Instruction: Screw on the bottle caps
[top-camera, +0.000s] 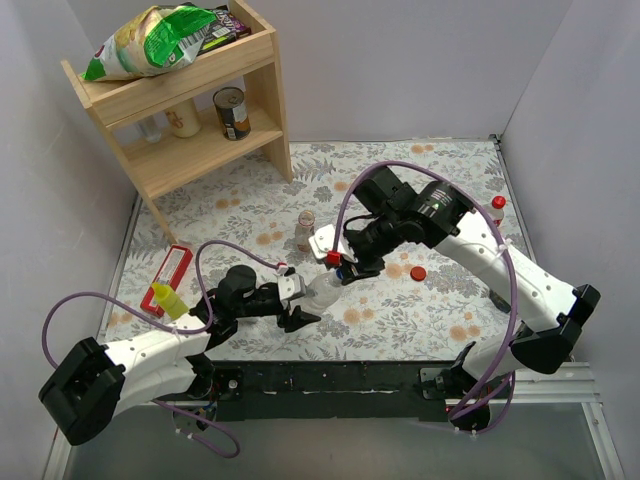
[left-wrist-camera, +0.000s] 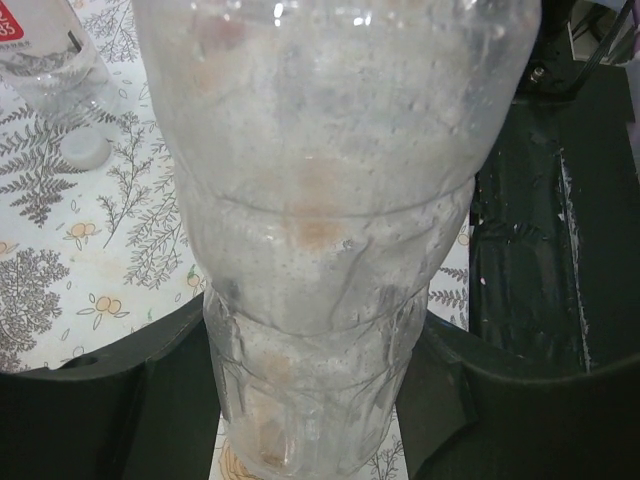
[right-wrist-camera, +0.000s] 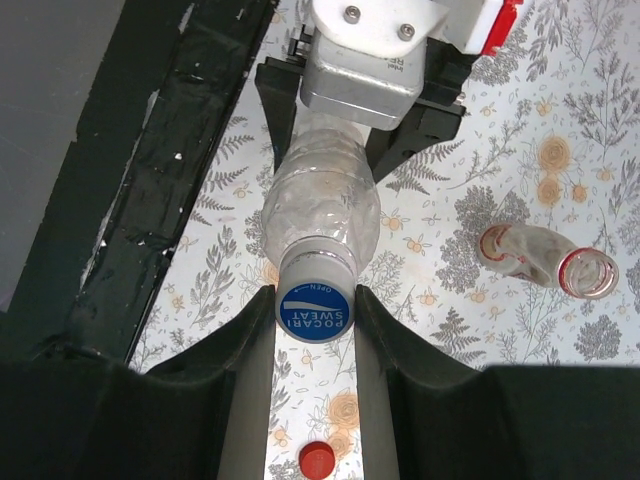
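White arms (top-camera: 150, 350), black joints (top-camera: 435, 205), looping purple cables (top-camera: 44, 335); black tool fingers (right-wrist-camera: 240, 345), screwed silver block (right-wrist-camera: 360, 60)

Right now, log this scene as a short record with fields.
left gripper: shut on the body of the clear bottle
right gripper: shut on the blue cap, which sits on that bottle's neck
loose cap: one red cap on the table, apart from both grippers
spare bottle: uncapped, on the table beyond the held one

clear bottle (left-wrist-camera: 330, 200) cropped by the top edge, labelled bottle (left-wrist-camera: 50, 60) cut off at the corner
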